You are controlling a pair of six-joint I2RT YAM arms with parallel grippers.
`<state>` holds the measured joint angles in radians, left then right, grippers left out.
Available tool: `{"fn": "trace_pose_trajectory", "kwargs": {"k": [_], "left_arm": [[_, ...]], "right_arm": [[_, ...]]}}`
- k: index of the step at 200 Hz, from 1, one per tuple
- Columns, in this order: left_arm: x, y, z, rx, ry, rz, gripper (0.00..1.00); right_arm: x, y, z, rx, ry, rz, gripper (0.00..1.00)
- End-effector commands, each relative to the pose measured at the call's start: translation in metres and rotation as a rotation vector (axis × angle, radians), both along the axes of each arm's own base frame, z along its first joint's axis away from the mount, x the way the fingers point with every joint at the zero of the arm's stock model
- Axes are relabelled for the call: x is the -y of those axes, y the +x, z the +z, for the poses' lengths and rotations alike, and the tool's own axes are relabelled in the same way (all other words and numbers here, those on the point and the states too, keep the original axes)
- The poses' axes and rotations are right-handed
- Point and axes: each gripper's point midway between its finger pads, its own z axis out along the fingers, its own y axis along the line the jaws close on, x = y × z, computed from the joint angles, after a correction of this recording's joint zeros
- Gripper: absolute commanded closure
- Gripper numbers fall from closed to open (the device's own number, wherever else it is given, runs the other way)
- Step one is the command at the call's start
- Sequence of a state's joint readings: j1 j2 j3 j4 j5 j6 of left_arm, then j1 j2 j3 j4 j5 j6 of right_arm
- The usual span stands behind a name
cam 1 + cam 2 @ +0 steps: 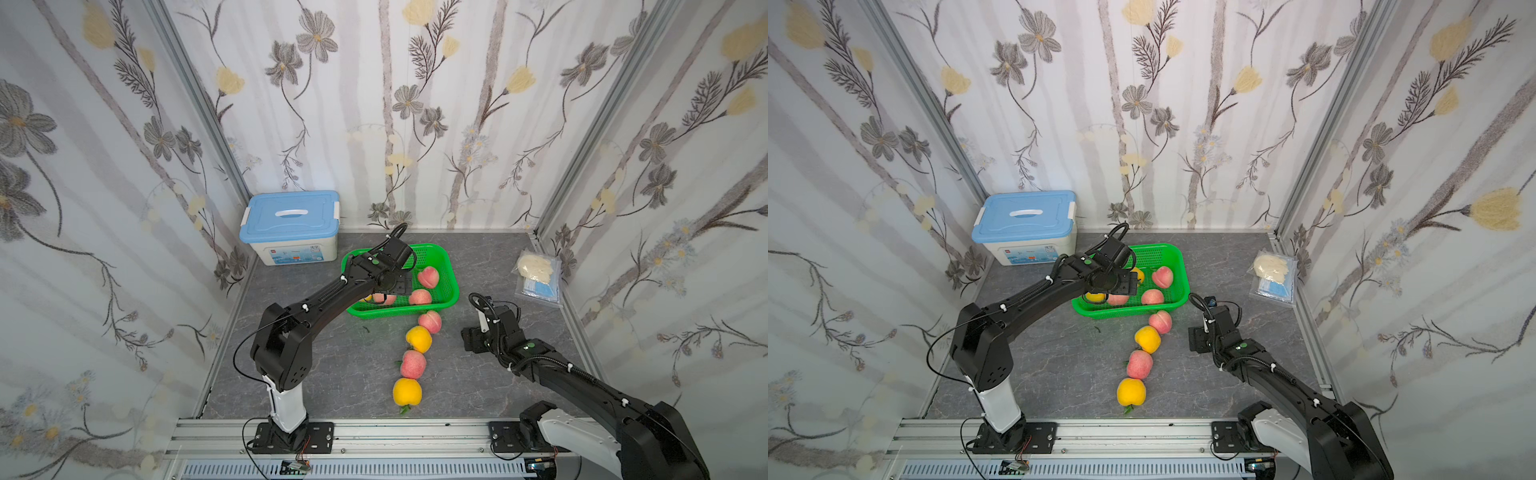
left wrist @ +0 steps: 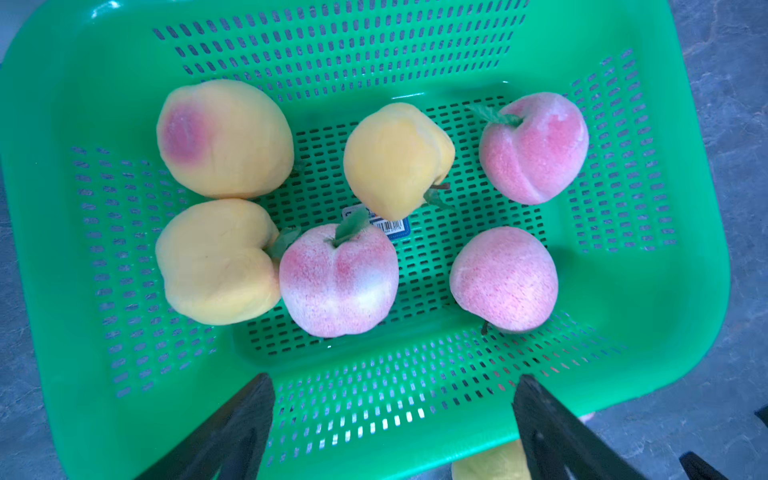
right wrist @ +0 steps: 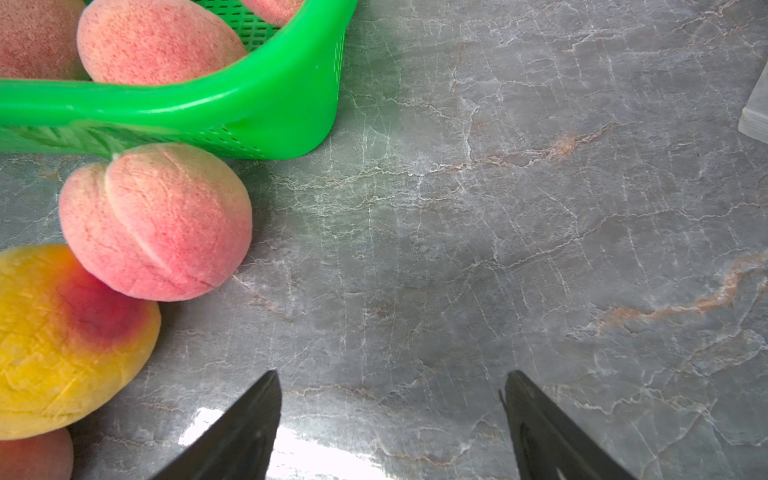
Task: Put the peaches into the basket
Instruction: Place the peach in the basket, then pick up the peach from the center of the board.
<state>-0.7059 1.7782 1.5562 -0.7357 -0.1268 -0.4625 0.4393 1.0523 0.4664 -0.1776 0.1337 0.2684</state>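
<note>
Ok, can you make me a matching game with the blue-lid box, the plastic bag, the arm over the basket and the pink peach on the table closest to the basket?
Things:
1. blue-lid box
2. plastic bag
3. left gripper
4. pink peach nearest the basket

Places:
A. open, above the basket
B. on the table, right beside the basket's near side
C. far left corner
D. by the right wall

Pairs: 1-C, 2-D, 3-A, 4-B
</note>
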Motion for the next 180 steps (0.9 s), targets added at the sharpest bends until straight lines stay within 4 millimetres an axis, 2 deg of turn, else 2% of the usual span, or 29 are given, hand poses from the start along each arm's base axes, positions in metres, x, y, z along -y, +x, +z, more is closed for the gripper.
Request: {"fn": "trace_pose_trajectory", "kwargs": {"k": [1,14,17,43,72,117,156,159,180], "left_arm": [[-0.006,-0.018,0.010,0.023,0.020,-0.019,0.08],[-0.006,-0.031,0.019,0.043,0.002,-0.047,0.08],[-0.009,-0.037,0.013,0.032,0.009,-0.053,0.08],[-0.016,-0.066,0.011,0.031,-0.063,-0.091,0.08],[-0.027,-0.090,0.007,0.023,-0.122,-0.102,0.08],[-0.035,-0.113,0.004,-0.008,-0.164,-0.133,0.08],[-0.039,-0.127,-0.010,-0.063,-0.156,-0.148,0.08],[-0.040,-0.128,-0.004,-0.048,-0.169,-0.151,0.08],[-0.043,-0.135,-0.006,-0.036,-0.194,-0.159,0.09]], "right_arm": [[-0.001,0.003,0.004,0.018,0.010,-0.010,0.15],[-0.001,0.003,0.004,0.018,0.011,-0.009,0.15],[-0.001,0.003,0.004,0.019,0.011,-0.008,0.15],[0.000,0.003,0.004,0.020,0.011,-0.011,0.15],[0.000,0.003,0.005,0.024,0.012,-0.010,0.15],[-0.001,0.003,0.004,0.021,0.013,-0.009,0.15],[-0.001,0.003,0.004,0.021,0.013,-0.009,0.15],[-0.001,0.003,0.004,0.022,0.012,-0.009,0.15],[0.000,0.003,0.005,0.023,0.013,-0.010,0.15]]}}
